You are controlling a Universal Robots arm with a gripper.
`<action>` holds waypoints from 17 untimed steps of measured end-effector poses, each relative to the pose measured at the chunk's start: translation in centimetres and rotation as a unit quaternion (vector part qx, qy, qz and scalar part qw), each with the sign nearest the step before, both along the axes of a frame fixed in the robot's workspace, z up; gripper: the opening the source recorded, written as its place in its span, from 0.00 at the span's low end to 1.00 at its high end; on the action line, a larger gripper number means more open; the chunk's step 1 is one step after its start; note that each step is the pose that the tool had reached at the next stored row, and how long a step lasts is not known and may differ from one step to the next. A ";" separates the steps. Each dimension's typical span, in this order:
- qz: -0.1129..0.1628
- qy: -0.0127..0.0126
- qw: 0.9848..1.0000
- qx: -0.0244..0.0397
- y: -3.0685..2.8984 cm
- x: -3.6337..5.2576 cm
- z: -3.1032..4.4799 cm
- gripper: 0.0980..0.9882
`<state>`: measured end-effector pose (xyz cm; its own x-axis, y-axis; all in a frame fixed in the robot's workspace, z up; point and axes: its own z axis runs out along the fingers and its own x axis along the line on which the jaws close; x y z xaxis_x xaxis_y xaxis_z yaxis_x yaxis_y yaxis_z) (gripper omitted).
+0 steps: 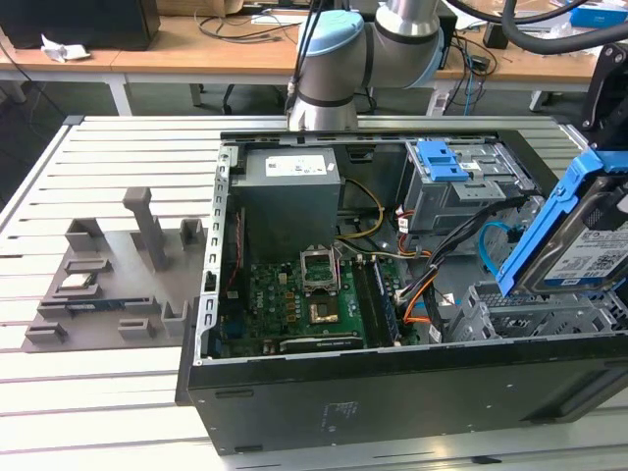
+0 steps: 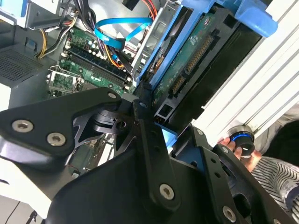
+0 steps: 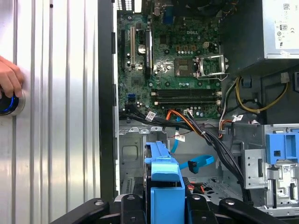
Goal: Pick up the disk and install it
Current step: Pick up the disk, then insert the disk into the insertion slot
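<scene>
Slatted table [image 1: 98, 392] carries an open case [image 1: 392, 402] lying on its side, panel off, presumably so the interior can be reached from above. The arm [image 1: 334, 59] stands on the far side of the case; its links rise out of the exterior view and the wrist end comes back in at that view's right edge, so the reach arcs over the case. Inside the case: power supply [image 1: 289, 191] at the back, board [image 1: 294, 304] in front of it, and the blue-latched cage [image 1: 461, 182] toward the exterior view's right. Below the cage, at the near corner of the case, is a grey metal bay [image 1: 535, 309]. It looks unoccupied, likely the seat for the drive. The disk [image 1: 584, 245] hangs over this bay, clear of it and steeply tilted, label outward, with its blue caddy edge uppermost. Judgement: the tilt suits feeding one edge in first. The second wrist view shows the disk's green circuit side [image 2: 191, 60] facing the case wall. The gripper [image 3: 166, 207] has its jaws about half open on the caddy's end, with blue plastic filling the gap between them. A person's hand [image 3: 9, 79] rests on a blue-ringed knob [image 3: 7, 103] on the table beside the case, probably a safety or control device.
</scene>
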<state>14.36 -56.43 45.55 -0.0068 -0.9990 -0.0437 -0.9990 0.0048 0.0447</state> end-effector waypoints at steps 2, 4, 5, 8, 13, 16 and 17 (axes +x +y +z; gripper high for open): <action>0.000 0.000 1.000 0.000 0.00 0.00 -0.01 0.30; 0.000 0.000 1.000 0.000 0.00 0.00 -0.01 0.30; 0.000 0.000 1.000 0.000 0.00 0.00 -0.01 0.30; 0.000 0.000 1.000 0.000 0.00 0.00 -0.02 0.30; 0.000 0.000 1.000 0.000 0.00 -0.01 -0.03 0.30; 0.001 0.000 1.000 0.000 0.00 -0.18 -0.20 0.30; 0.001 0.000 1.000 0.000 0.00 -0.22 -0.26 0.30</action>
